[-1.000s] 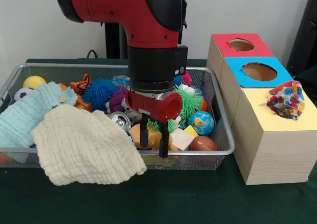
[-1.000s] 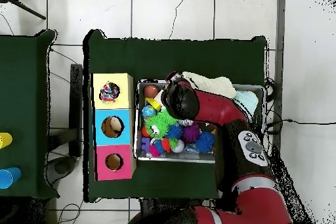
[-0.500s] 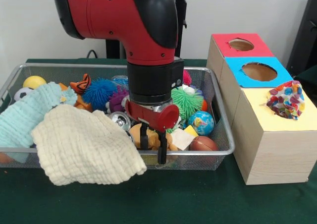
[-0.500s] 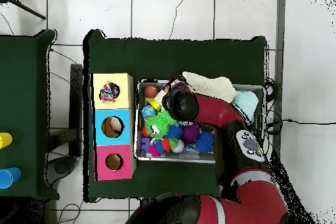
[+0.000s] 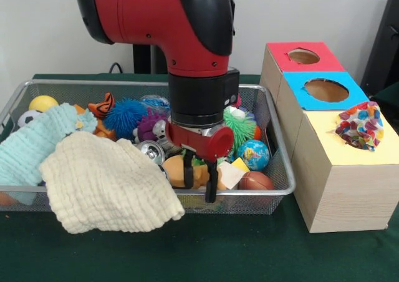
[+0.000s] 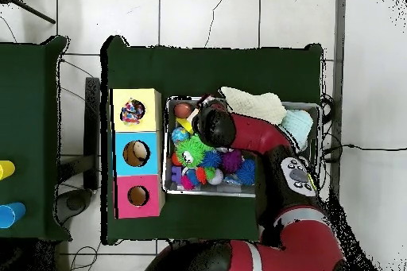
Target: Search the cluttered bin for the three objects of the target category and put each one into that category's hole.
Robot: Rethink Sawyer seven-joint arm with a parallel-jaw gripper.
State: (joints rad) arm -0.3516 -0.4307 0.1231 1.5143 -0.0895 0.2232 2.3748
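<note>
Two fingers of the gripper (image 5: 200,183) hang apart and empty at the near rim of the bin (image 5: 274,132), one tip in front of the rim, astride an orange soft toy (image 5: 176,168) that lies beside a white block (image 5: 229,175); nothing is clamped between them; the target category is not stated, so which toys are wanted can only be guessed; one multicoloured toy (image 5: 361,125) sits in the hole of the yellow box (image 5: 349,182), while the blue box (image 5: 326,90) and the red box (image 5: 303,56) show open holes, so the yellow box's category may be the one in hand; the step looks like a search-and-pick in the bin's near right corner, with a globe ball (image 5: 253,154), a brown ball (image 5: 255,181), a green spiky ball (image 5: 240,127) and a silver can (image 5: 151,151) close by; a cream cloth (image 5: 106,185) drapes over the near rim and a pale blue cloth (image 5: 34,146) covers the left end, hiding what lies beneath; the next move, as I judge it, calls for settling the fingers round one toy only, closing without snagging the mesh or the cream cloth, lifting clear of the rim, then carrying it to the matching hole; the overhead view shows the arm (image 6: 262,134) over the bin, hiding the fingers.
</note>
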